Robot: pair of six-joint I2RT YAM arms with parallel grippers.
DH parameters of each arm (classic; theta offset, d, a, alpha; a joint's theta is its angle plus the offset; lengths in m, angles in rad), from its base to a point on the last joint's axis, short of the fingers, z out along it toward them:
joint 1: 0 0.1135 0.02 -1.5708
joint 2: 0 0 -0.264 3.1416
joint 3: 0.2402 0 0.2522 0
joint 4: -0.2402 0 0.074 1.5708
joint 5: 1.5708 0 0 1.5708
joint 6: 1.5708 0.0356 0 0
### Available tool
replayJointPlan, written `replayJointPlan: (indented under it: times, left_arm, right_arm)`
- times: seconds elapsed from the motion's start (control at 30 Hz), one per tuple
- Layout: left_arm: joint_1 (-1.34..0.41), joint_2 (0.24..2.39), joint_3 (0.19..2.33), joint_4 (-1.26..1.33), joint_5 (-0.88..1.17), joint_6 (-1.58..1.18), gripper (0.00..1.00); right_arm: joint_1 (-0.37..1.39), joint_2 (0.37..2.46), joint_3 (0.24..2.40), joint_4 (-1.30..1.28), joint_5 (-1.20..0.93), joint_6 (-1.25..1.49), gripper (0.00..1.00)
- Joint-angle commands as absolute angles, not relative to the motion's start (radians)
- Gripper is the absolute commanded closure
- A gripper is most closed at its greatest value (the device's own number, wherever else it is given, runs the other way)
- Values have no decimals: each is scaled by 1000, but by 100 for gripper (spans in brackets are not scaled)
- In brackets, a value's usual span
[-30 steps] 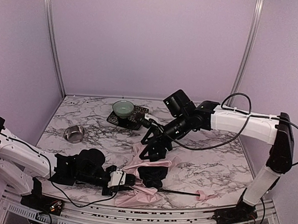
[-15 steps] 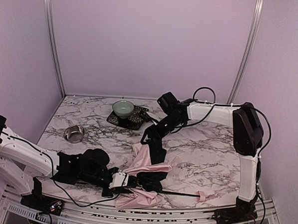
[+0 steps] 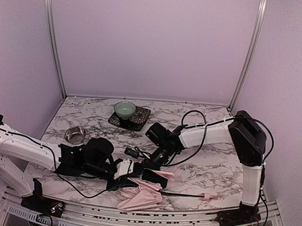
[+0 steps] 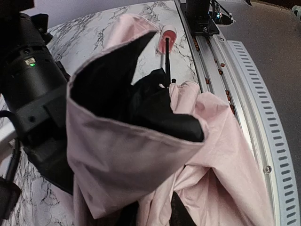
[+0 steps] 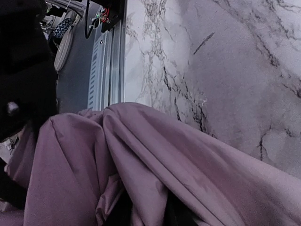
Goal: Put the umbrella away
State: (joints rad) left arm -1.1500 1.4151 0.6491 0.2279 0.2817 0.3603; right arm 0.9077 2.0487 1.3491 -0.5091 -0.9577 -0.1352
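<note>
The umbrella (image 3: 142, 195) lies crumpled near the table's front edge, pale pink outside with black lining. Its thin black shaft (image 3: 182, 194) runs right to the small pink handle (image 3: 206, 197). My left gripper (image 3: 129, 171) comes in from the left and is shut on a fold of the canopy. In the left wrist view the pink fabric (image 4: 122, 155) fills the frame and bunches around the gripper (image 4: 153, 214), with the handle (image 4: 167, 38) beyond. My right gripper (image 3: 149, 168) reaches down from the right onto the canopy's top. In its wrist view a pink fold (image 5: 155, 155) is pinched in the gripper (image 5: 148, 212).
A green bowl (image 3: 125, 109) sits on a dark mat (image 3: 135, 121) at the back centre. A small metal bowl (image 3: 75, 135) stands at the left. The metal front rail (image 3: 186, 216) runs just below the umbrella. Lilac walls close in the back and sides.
My right arm has swung down and forward from mid-table onto the canopy, and its jaws have closed on the fabric. The canopy sits lower and more bunched. My left gripper has barely moved.
</note>
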Motion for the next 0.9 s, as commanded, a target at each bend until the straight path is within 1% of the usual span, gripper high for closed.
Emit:
replayJointPlan:
  times: [0.0, 0.17, 0.2, 0.27, 0.3, 0.37, 0.47, 0.53, 0.6, 0.67, 0.7, 0.73, 0.8, 0.87]
  left_arm:
    - [-1088, 1430, 725, 231, 348, 278, 80]
    - [-1049, 1502, 815, 84, 435, 249, 81]
    - [-1045, 1513, 824, 55, 451, 251, 81]
    - [-1043, 1524, 829, 10, 456, 263, 82]
    - [-1043, 1526, 827, -4, 454, 270, 83]
    - [-1043, 1527, 822, -27, 453, 282, 83]
    - [-1044, 1521, 817, -56, 447, 296, 83]
    - [-1046, 1511, 806, -58, 431, 308, 83]
    - [-1051, 1504, 800, -58, 416, 324, 83]
    - [-1052, 1501, 799, -58, 414, 330, 83]
    - [-1054, 1499, 799, -58, 414, 330, 83]
    - [-1056, 1499, 798, -59, 413, 332, 83]
    - [-1060, 1496, 799, -64, 405, 337, 83]
    - [-1064, 1492, 798, -64, 395, 338, 83]
  right_arm:
    - [890, 2106, 1317, -417, -1086, -143, 78]
    - [830, 2136, 1368, -448, -1045, -145, 70]
    - [807, 2128, 1381, -456, -1027, -144, 66]
    - [777, 2091, 1402, -467, -973, -126, 61]
    - [769, 2068, 1407, -468, -942, -113, 57]
    - [743, 2007, 1413, -468, -837, -71, 49]
    - [719, 1891, 1413, -507, -597, -10, 33]
    - [704, 1820, 1398, -530, -469, 37, 25]
    - [692, 1754, 1364, -551, -347, 85, 21]
    - [686, 1699, 1321, -586, -225, 131, 19]
    - [683, 1678, 1293, -599, -182, 146, 20]
    - [683, 1666, 1272, -625, -153, 167, 23]
    - [684, 1675, 1253, -703, -94, 212, 32]
    - [696, 1700, 1246, -772, -69, 255, 37]
